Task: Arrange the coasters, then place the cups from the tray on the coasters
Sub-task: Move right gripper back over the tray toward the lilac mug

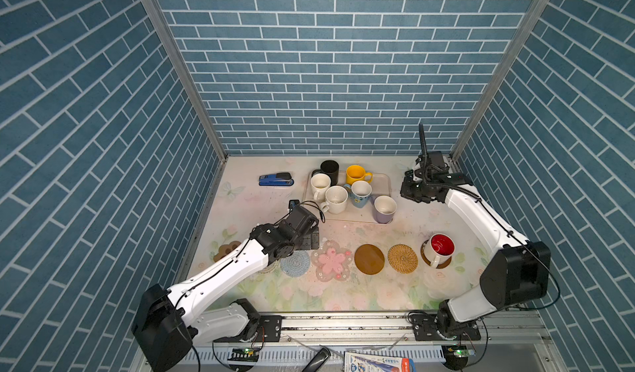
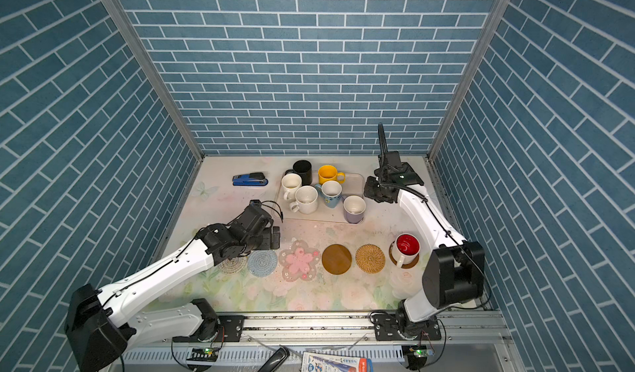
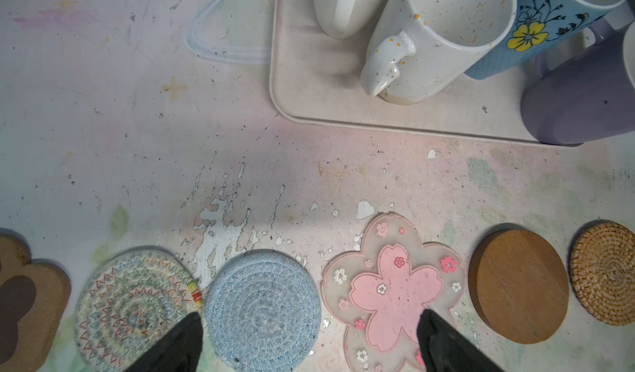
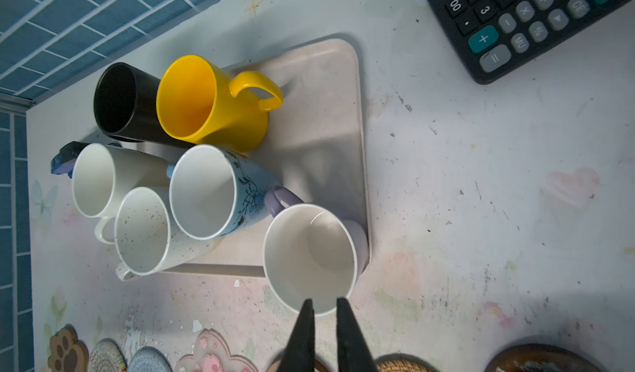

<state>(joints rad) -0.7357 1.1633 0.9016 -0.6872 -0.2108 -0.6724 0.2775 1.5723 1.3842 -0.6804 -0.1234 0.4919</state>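
Note:
Several cups stand on the cream tray (image 1: 382,181): black (image 1: 330,171), yellow (image 1: 356,174), plain white (image 1: 320,185), speckled white (image 1: 336,199), flowered light blue (image 1: 360,193) and lavender (image 1: 385,208). A white cup with red inside (image 1: 441,248) rests on a brown coaster (image 1: 443,264). The other coasters lie in a row: paw (image 1: 225,250), blue (image 1: 294,263), pink flower (image 1: 332,261), brown disc (image 1: 369,259), rattan (image 1: 402,258). My left gripper (image 3: 309,318) hangs open above the blue and flower coasters. My right gripper (image 4: 324,299) is shut and empty above the lavender cup's rim.
A multicoloured woven coaster (image 3: 137,305) lies between paw and blue, partly under my left arm in both top views. A blue stapler (image 1: 276,179) sits back left. A black calculator (image 4: 525,19) lies right of the tray. Brick walls close three sides.

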